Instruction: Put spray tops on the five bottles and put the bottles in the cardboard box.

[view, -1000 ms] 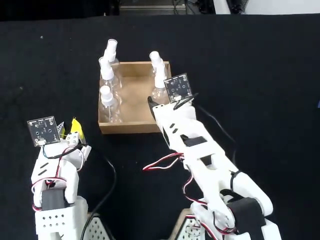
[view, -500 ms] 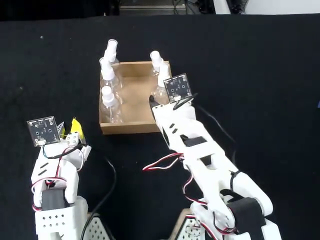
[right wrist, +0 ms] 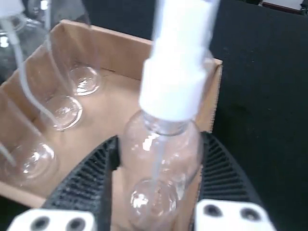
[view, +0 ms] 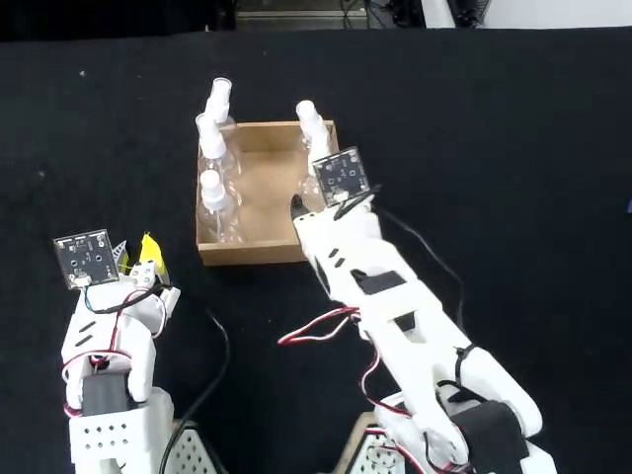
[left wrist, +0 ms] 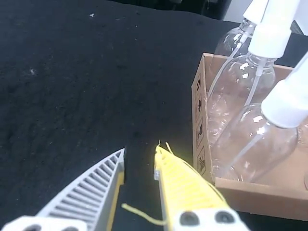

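The right pincer is opening around a clear bottle; its two black ribbed fingers are loosely on either side of the bottle's body, just below the shoulder. The bottle stands upright between them, and its white spray top rises well above the fingertips. This bottle is inside the cardboard box, close to the box's right wall; I cannot tell whether its base rests on the box floor.

In the high view the right arm stretches from the near edge of the black counter to the box's right side, with its wrist board covering most of this bottle. Another capped bottle stands in the far right corner of the box, just beyond the pincer. Three more capped bottles stand in a row along the left wall, well apart from the right pincer; their round bases show through the clear plastic in the right wrist view.

The left pincer is slightly parted and holds nothing; a narrow gap lies between its grey finger and its yellow one. It hangs over bare counter just outside the box's near left corner, with the left-hand row of bottles near but not touching it.
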You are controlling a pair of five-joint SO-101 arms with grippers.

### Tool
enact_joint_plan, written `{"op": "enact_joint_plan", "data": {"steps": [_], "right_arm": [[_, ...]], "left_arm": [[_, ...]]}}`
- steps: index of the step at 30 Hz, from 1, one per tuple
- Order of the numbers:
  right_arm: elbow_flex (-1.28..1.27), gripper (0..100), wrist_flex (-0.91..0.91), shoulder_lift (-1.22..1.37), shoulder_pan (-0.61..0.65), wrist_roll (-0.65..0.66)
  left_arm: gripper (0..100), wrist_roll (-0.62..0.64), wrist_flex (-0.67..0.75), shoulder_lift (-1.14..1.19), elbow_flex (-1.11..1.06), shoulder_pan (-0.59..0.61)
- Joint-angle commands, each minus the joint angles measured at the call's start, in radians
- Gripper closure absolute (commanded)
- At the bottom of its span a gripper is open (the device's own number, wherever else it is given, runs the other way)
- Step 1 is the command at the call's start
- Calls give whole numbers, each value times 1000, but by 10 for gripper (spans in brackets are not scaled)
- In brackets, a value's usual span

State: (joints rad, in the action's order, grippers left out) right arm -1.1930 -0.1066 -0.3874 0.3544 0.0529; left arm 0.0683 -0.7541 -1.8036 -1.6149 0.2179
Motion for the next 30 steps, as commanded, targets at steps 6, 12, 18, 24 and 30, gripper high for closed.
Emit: {"op": "enact_joint_plan", "data": {"steps": [6, 12, 18, 24, 30], "right_arm": [[24, 663, 5, -10, 11, 6], [24, 613, 5, -12, 8, 0], [27, 530, 11, -12, 8, -37], [35, 545, 11, -12, 8, -37], [39, 545, 11, -12, 8, -38]], "left_arm": [[900, 5, 28, -9, 16, 8], [900, 3, 28, -9, 16, 8], [900, 3, 28, -9, 16, 8], [900, 3, 28, -9, 16, 8], [900, 3, 28, -9, 16, 8]]}}
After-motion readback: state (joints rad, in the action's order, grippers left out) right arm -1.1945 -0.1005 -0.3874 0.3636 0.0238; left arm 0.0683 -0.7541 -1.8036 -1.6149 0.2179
